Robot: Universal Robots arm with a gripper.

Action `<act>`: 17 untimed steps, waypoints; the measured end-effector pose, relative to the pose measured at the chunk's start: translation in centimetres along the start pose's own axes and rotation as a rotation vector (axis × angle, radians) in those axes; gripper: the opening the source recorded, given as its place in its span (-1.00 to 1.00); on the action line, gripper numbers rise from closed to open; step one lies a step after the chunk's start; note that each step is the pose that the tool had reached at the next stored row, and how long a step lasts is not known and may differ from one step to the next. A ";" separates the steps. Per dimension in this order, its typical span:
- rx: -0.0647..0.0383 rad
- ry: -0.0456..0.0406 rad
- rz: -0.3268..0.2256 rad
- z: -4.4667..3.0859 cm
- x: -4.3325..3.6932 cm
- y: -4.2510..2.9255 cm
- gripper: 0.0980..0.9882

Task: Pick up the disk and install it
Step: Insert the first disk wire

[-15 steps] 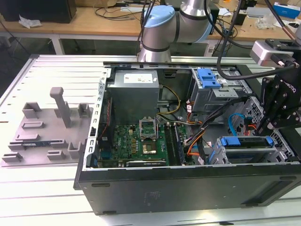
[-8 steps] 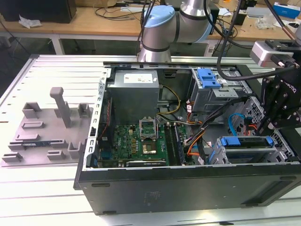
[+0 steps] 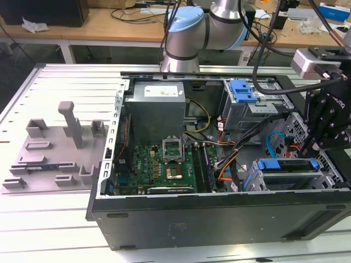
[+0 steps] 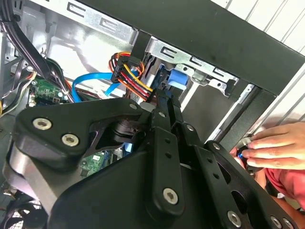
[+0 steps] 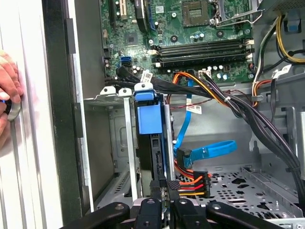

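The disk [image 3: 288, 165], silver with a bright blue bracket, lies in the drive cage at the case's near corner on the exterior view's right. In the first wrist view the disk [image 5: 149, 119] stands edge-on in its metal bay, with the blue bracket end toward the motherboard. My gripper [image 3: 318, 147] hangs over the right end of the cage. Its fingers are closed on the disk's near end. In the second wrist view the gripper [image 4: 171, 102] points at the blue bracket [image 4: 175, 78].
The open computer case [image 3: 219, 219] holds a motherboard [image 3: 164, 161], a power supply [image 3: 156, 109] and an upper cage with a blue latch [image 3: 243, 90]. Orange and blue cables [image 5: 205, 152] run beside the bay. A person's hand [image 4: 276, 145] rests outside the case wall. A grey fixture [image 3: 55, 148] lies on the exterior view's left.
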State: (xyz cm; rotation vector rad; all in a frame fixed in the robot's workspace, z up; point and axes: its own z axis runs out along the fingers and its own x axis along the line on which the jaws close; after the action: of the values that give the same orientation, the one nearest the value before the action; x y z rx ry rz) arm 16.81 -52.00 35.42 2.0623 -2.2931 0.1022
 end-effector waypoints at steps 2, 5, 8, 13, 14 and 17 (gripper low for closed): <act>0.001 -0.0009 0.002 0.01 0.03 0.20 -0.85; 0.001 -0.0007 0.002 0.01 0.05 0.38 -0.85; 0.001 -0.0007 0.002 0.01 0.04 0.38 -0.85; 0.001 -0.0008 0.002 0.01 0.04 0.36 -0.85; 0.001 -0.0008 0.002 0.02 0.03 0.33 -0.85; 0.001 -0.0007 0.002 0.02 0.04 0.33 -0.85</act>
State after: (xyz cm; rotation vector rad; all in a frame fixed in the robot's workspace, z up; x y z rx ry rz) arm 16.48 -52.00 35.40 2.0609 -2.2959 0.1025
